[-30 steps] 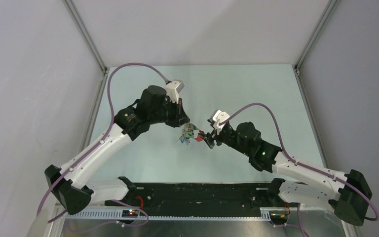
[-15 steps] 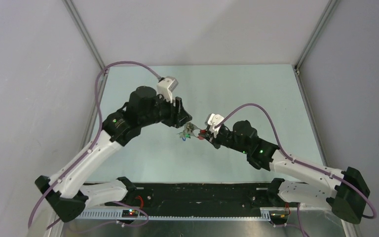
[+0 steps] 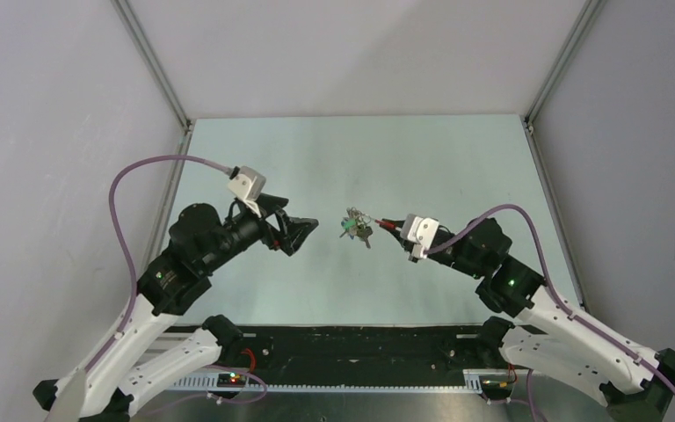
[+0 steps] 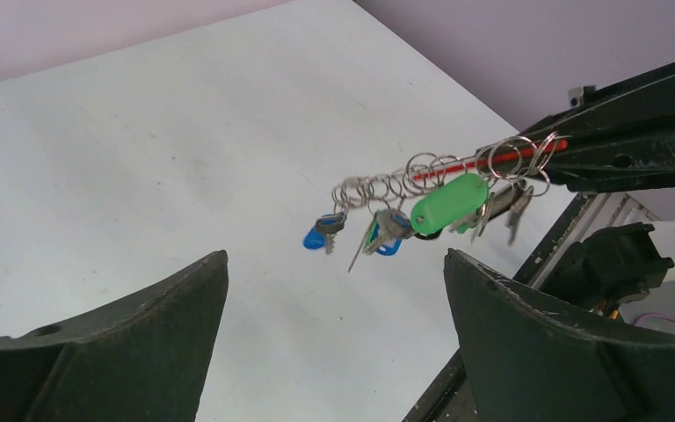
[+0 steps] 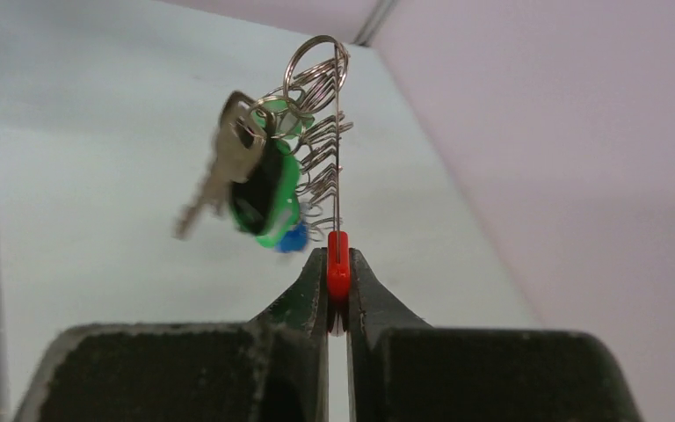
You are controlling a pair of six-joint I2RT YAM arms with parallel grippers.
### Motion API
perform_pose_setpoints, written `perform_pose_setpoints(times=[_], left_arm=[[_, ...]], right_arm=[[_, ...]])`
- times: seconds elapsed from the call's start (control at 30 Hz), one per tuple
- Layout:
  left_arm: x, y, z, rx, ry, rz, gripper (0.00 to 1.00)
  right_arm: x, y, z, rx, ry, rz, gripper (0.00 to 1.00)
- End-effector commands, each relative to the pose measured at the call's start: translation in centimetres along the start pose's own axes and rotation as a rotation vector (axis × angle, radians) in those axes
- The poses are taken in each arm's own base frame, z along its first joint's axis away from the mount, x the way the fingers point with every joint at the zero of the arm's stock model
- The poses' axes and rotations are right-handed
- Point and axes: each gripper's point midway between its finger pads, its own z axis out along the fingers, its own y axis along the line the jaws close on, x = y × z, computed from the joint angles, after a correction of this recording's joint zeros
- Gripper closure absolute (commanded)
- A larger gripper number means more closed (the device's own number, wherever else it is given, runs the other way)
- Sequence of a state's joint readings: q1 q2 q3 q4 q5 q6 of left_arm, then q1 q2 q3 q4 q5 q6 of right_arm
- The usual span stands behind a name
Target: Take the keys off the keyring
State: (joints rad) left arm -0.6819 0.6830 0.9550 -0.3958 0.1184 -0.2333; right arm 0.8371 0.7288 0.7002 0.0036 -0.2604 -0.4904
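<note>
I'd move my left gripper [image 4: 334, 264] straight ahead onto the endmost key and slide it off along the wire, holding my right gripper [image 5: 337, 264] steady. Left jaws stand wide apart and empty, the keys [image 4: 387, 230] hanging just ahead. Right jaws are clamped together on the keyring [image 4: 466, 164]

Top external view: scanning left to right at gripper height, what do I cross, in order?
The left gripper, jaws open → keys, hanging in a bunch → keyring, its red end showing → right gripper, shut on that end.
</note>
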Motion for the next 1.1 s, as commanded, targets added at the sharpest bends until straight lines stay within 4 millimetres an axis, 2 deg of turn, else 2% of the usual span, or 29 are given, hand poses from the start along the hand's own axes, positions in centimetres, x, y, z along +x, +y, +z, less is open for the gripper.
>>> perform_pose_setpoints(times=[0.0, 0.03, 0.07, 0.1, 0.17, 0.2, 0.23, 0.37, 0.43, 0.47, 0.5, 0.57, 0.6, 0.63, 0.67, 0.7, 0.73, 0.8, 0.83, 0.87, 0.93, 0.97, 1.03, 1.07], left_arm=[[-2.2, -0.2, 0.3, 0.018, -0.087, 0.045, 0.04], [-2.3, -0.3, 0.3, 0.020, -0.092, 0.045, 0.04], [-2.5, -0.4, 0.2, 0.023, -0.099, 0.046, 0.04], [-2.8, -0.5, 0.0, 0.028, -0.107, 0.048, 0.04], [-3.1, -0.7, -0.2, 0.034, -0.123, 0.052, 0.05], [-3.1, -0.7, -0.3, 0.033, -0.125, 0.054, 0.04], [-3.2, -0.7, -0.5, 0.035, -0.135, 0.058, 0.05], [-3.6, -0.4, -1.7, 0.013, -0.178, 0.066, 0.05], [-3.8, -0.2, -2.3, 0.001, -0.202, 0.074, 0.04], [-4.0, -0.2, -2.7, -0.001, -0.221, 0.081, 0.04], [-4.0, 0.0, -2.8, -0.008, -0.226, 0.083, 0.04], [-4.0, -0.1, -3.1, -0.004, -0.237, 0.092, 0.04], [-4.1, -0.2, -3.3, 0.001, -0.244, 0.097, 0.04], [-4.1, -0.2, -3.3, 0.003, -0.244, 0.100, 0.04], [-4.2, -0.3, -3.3, 0.005, -0.248, 0.100, 0.04], [-4.1, -0.3, -3.2, 0.009, -0.245, 0.101, 0.04], [-4.0, -0.3, -3.0, 0.009, -0.242, 0.102, 0.05], [-4.0, -0.6, -2.7, 0.029, -0.231, 0.102, 0.05], [-4.0, -0.9, -2.6, 0.045, -0.227, 0.099, 0.05], [-3.9, -1.1, -2.5, 0.053, -0.221, 0.096, 0.06], [-3.8, -1.1, -2.2, 0.059, -0.214, 0.086, 0.06], [-3.7, -1.2, -2.1, 0.062, -0.210, 0.081, 0.06], [-3.8, -1.5, -1.8, 0.080, -0.206, 0.072, 0.07], [-3.9, -1.8, -1.8, 0.093, -0.206, 0.070, 0.07]], right_arm=[[-7.5, -6.1, -0.3, 0.193, -0.154, -0.500, 1.00], [-7.7, -6.5, 0.2, 0.194, -0.147, -0.554, 1.00], [-9.7, -7.5, 0.1, 0.216, -0.167, -0.657, 1.00], [-9.9, -7.7, 0.7, 0.205, -0.160, -0.695, 1.00], [-12.8, -9.2, 0.9, 0.237, -0.183, -0.819, 1.00], [-13.3, -9.5, 1.5, 0.241, -0.184, -0.885, 1.00], [-14.8, -10.1, 1.3, 0.263, -0.197, -0.955, 1.00], [-18.0, -10.5, 1.4, 0.277, -0.249, -1.054, 1.00], [-17.8, -11.6, 2.0, 0.267, -0.233, -1.062, 1.00], [-16.7, -12.7, 2.7, 0.272, -0.183, -1.062, 1.00], [-16.4, -13.5, 2.5, 0.297, -0.106, -1.101, 1.00], [-18.9, -11.0, 2.0, 0.272, -0.180, -1.107, 1.00], [-20.2, -10.4, 0.9, 0.268, -0.238, -1.088, 1.00], [-20.4, -9.6, 0.9, 0.217, -0.298, -1.056, 1.00], [-18.9, -11.6, 1.1, 0.235, -0.242, -1.049, 1.00], [-18.2, -12.9, 1.3, 0.260, -0.214, -1.033, 1.00], [-16.6, -14.4, 2.0, 0.278, -0.148, -1.033, 1.00], [-17.3, -13.7, 1.9, 0.296, -0.129, -1.074, 1.00], [-18.8, -12.2, 1.3, 0.270, -0.201, -1.072, 1.00], [-19.3, -11.6, 1.1, 0.250, -0.238, -1.059, 1.00], [-19.1, -12.6, 1.2, 0.249, -0.232, -1.056, 1.00], [-17.2, -14.3, 2.0, 0.263, -0.148, -1.049, 1.00], [-15.9, -15.4, 2.5, 0.269, -0.062, -1.072, 1.00], [-16.0, -15.4, 2.5, 0.270, -0.061, -1.068, 1.00]])
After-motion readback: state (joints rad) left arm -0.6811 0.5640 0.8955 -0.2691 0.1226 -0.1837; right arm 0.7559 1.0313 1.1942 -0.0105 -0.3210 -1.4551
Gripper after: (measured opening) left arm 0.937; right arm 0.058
